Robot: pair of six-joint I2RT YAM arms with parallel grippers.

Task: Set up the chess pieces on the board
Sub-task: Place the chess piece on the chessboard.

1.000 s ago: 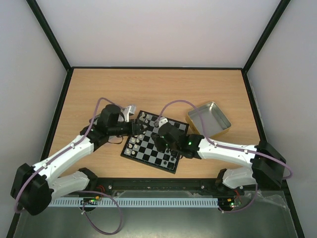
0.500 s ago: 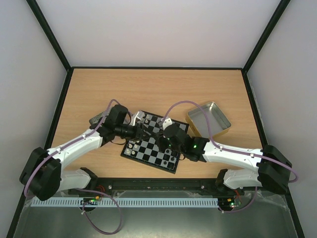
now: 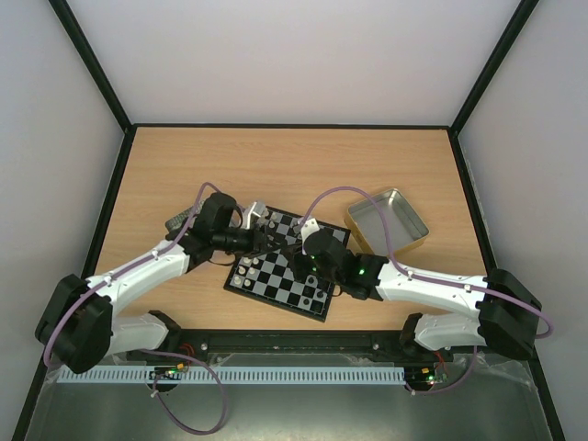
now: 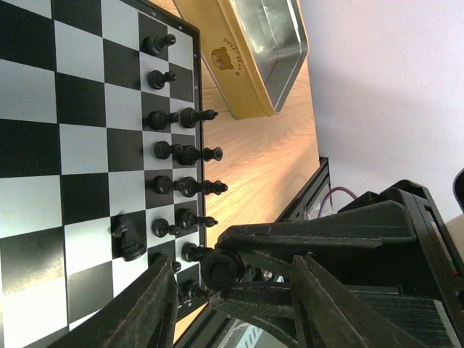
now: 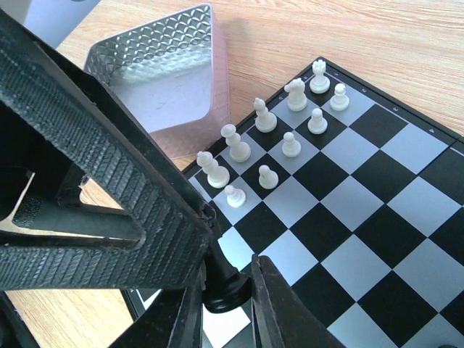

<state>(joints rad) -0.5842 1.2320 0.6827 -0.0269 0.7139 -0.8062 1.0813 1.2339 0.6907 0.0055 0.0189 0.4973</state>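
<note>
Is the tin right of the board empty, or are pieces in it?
Empty: the top view shows only bare shiny metal inside the tin.

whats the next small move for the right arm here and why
Probably hold the right end effector still and let go of the small black chess piece it grips once the left one has taken hold. That piece is over a pale square at the edge of the black-and-pale chequered board, close to the white rows, and the open left end effector holds nothing.
</note>
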